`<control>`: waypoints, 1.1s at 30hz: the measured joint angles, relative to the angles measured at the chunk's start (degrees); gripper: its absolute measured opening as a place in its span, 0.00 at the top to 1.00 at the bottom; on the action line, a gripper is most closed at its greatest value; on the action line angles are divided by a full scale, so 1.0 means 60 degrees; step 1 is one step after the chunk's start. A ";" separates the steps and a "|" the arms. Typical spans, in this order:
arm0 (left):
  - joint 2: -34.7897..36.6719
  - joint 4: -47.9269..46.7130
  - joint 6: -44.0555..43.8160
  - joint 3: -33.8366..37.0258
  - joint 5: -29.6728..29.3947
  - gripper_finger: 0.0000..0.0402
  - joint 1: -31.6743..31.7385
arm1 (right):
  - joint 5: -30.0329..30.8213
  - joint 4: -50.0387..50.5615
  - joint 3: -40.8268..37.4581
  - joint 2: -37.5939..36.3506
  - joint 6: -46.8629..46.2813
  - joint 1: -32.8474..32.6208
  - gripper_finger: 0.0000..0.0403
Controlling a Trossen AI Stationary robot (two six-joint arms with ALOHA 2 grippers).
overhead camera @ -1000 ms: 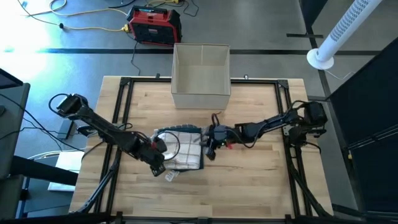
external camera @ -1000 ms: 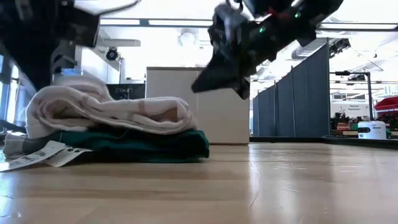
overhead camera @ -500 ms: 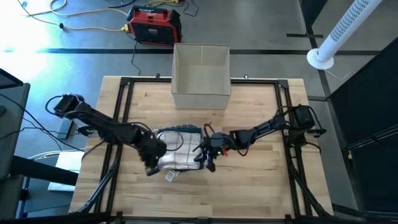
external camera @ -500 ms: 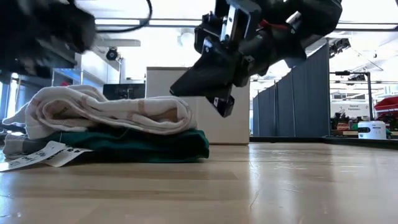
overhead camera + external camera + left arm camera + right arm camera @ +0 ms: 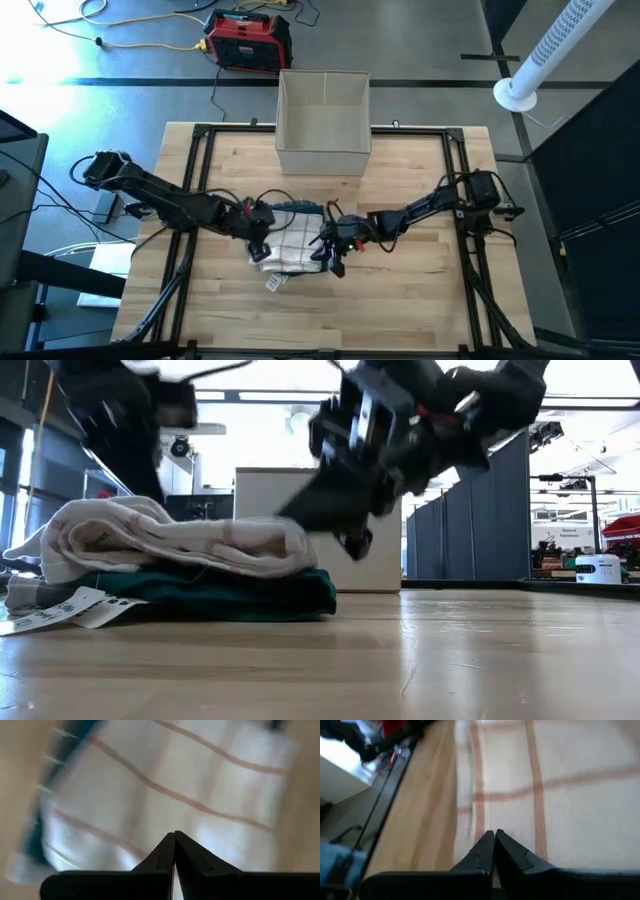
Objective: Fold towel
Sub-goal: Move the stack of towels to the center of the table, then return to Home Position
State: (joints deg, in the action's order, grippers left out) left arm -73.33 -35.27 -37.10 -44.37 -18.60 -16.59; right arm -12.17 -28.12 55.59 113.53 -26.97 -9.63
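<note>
Between the grippers, both held with fingers pressed together and empty, the folded towel [image 5: 290, 242] is flanked by left [image 5: 258, 226] and right [image 5: 330, 252].

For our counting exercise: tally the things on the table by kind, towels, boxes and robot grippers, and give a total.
Towels: 2, a cream striped towel folded on a green towel
Boxes: 1, the box at the table's far edge
Grippers: 2, left gripper and right gripper, both over the towels
Total: 5
</note>
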 joint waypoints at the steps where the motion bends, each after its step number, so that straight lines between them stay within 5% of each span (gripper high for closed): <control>1: -0.0003 0.0205 0.0055 0.0167 -0.0171 1.00 0.0159 | -0.0160 -0.0016 0.0000 0.0190 -0.0011 -0.0008 1.00; 9: -0.0037 -0.0207 0.0136 0.1249 -0.0054 1.00 0.1174 | -0.0305 0.0251 0.0025 0.0792 -0.0703 -0.0043 1.00; 12: 0.0031 -0.0639 0.0051 0.1279 0.0738 1.00 0.1528 | -0.0637 0.0633 -0.0005 0.0489 -0.0577 -0.0018 1.00; 16: 0.0312 -0.1200 0.0111 0.0638 0.1589 1.00 0.1627 | -0.0864 0.1917 -0.0022 -0.0784 0.0017 0.0080 1.00; 24: 0.1469 -0.1107 0.0887 -0.1095 0.1803 1.00 0.1485 | 0.1474 0.5139 -0.0017 -0.4145 0.2343 0.0123 1.00; 29: 0.2727 0.0633 0.2599 -0.1269 0.2188 1.00 0.1165 | 0.2474 0.6812 -0.0015 -0.6066 0.3120 0.0039 1.00; 33: 0.3451 0.1921 0.2539 -0.1273 0.2043 1.00 0.0951 | 0.3195 0.7678 -0.0014 -0.7056 0.3555 -0.0097 1.00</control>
State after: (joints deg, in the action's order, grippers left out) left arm -52.62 -23.74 -21.87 -52.01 -6.35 -10.89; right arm 7.00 17.95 55.51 71.20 -5.64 -10.21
